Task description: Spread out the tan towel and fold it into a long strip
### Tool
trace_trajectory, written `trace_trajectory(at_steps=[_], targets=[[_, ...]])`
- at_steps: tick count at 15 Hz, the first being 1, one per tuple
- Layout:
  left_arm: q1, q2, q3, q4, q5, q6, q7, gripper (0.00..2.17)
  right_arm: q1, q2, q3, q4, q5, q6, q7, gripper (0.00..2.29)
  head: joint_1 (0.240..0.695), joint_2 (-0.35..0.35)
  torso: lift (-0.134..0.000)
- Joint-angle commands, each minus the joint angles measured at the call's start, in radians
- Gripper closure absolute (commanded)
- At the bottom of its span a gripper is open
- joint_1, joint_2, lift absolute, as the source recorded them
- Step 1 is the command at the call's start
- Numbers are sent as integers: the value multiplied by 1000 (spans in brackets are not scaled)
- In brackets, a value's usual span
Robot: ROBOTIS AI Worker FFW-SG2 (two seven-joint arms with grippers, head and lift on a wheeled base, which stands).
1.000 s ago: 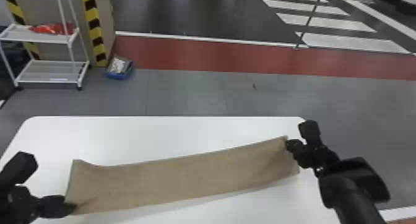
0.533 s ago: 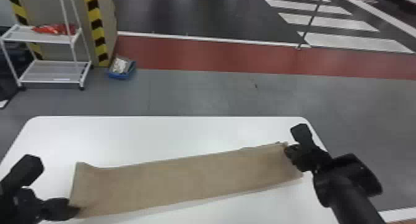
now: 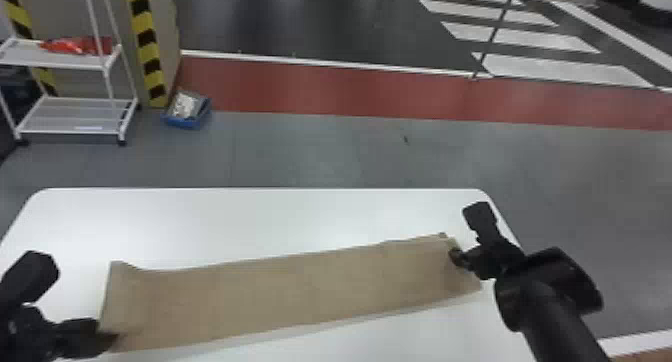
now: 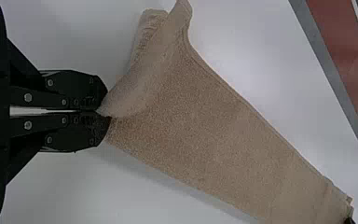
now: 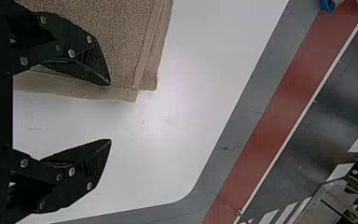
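We see the tan towel (image 3: 290, 291) as a long strip on the white counter (image 3: 250, 221), between both hands. Left hand (image 3: 107, 338) is clamped on its near left corner. Right hand (image 3: 457, 258) has fingers apart at the right end, one over the towel, one beside it. We see layered edges slightly offset there.

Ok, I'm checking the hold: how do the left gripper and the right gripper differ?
The left gripper is shut on the towel; the right gripper is open. The left gripper is at the left end's near corner, while the right gripper has one finger over the towel's right end and the other over the table. Both are black.
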Motion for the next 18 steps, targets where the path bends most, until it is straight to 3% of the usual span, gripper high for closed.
trace_trajectory(at_steps=[1,7,11,18], targets=[[5,-2,6,-8,1,8,22,-1,39,11,-16,-93,-11,65,0,60,695,-216,0],[5,-6,12,-8,4,42,79,26,115,23,-33,-237,-44,117,17,60,695,-209,0],[5,-13,69,-18,22,45,105,26,168,43,-46,-332,-75,166,46,53,695,-194,0],[-11,-13,84,-18,78,88,160,66,178,43,-69,-348,-95,194,74,53,695,-151,0]])
